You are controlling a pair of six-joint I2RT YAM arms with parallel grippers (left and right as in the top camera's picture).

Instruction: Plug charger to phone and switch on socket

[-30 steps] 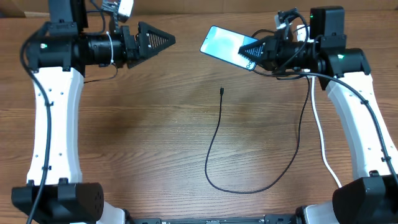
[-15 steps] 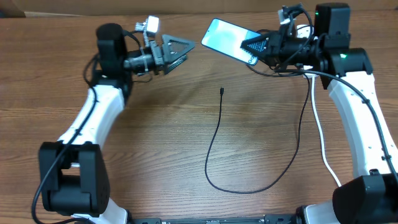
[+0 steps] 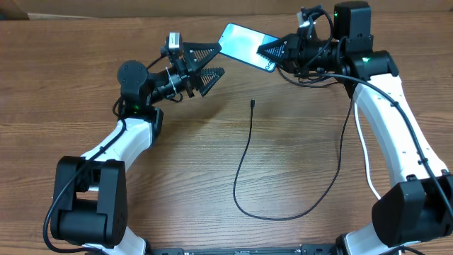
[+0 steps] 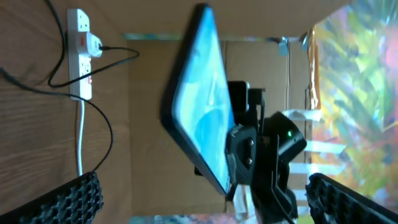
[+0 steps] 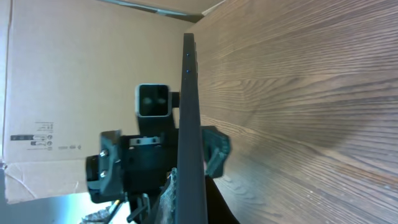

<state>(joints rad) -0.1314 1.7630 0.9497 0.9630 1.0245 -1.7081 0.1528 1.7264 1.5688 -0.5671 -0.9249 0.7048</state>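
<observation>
Right gripper [image 3: 269, 51] pinches the phone [image 3: 244, 44] aloft, left gripper [image 3: 221, 59] spread wide beside it, while the plugged-in charger's free end lies on the table [image 3: 141, 184] and the socket [image 4: 79, 53], likely unswitched, waits.

Slim black-edged smartphone with light blue-teal screen [image 3: 244, 44]: lifted, tilted, one end clamped in right gripper [image 3: 274, 52], free end just beside left gripper [image 3: 220, 59].
Long thin black charger cable [image 3: 244, 156]: slack loop, connector tip below both grippers, well apart.
Narrow white power strip with red switches [image 4: 79, 53]: flat, far beyond left gripper.
</observation>
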